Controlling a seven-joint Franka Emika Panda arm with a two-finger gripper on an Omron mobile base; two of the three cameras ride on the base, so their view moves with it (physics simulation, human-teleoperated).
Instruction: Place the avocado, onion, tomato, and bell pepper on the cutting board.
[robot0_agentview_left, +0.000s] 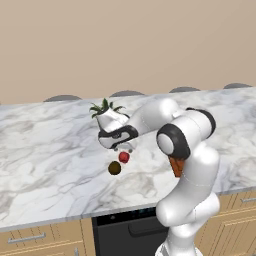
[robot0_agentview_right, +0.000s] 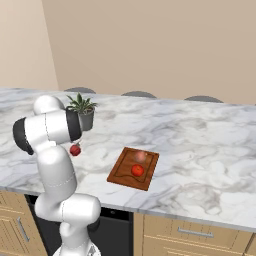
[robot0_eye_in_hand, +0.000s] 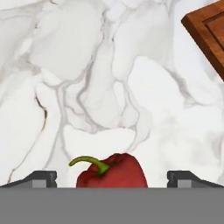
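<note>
Gripper (robot0_eye_in_hand: 112, 178) hangs over the marble counter (robot0_agentview_left: 50, 150) with jaws spread wide, one dark fingertip (robot0_eye_in_hand: 41, 178) on each side of the pepper (robot0_eye_in_hand: 112, 171) in the hand view, clear gaps on both sides, nothing pinched. Pepper sits between the tips, dark red with a curved green stem, resting on the counter as far as can be told. In the left base view the gripper (robot0_agentview_left: 125, 148) points down just above the pepper (robot0_agentview_left: 124, 157), and the avocado (robot0_agentview_left: 114, 168) lies on the counter just beside the pepper, toward the front edge, apart from it or barely touching, hard to tell. In the right base view the pepper (robot0_agentview_right: 75, 150) shows just past the arm's elbow, near a potted plant (robot0_agentview_right: 82, 111) that stands upright behind it. Board (robot0_agentview_right: 134, 168) lies flat on the counter well to the right of the pepper, near the front edge; its corner (robot0_eye_in_hand: 205, 30) shows at the top right of the hand view. On the board: onion (robot0_agentview_right: 140, 156) toward the back, tomato (robot0_agentview_right: 137, 170) in front of it, close together, both inside the groove. Avocado and pepper are both off the board. Wood cabinets (robot0_agentview_right: 190, 232) and a dark appliance front (robot0_agentview_left: 130, 230) sit under the counter.
</note>
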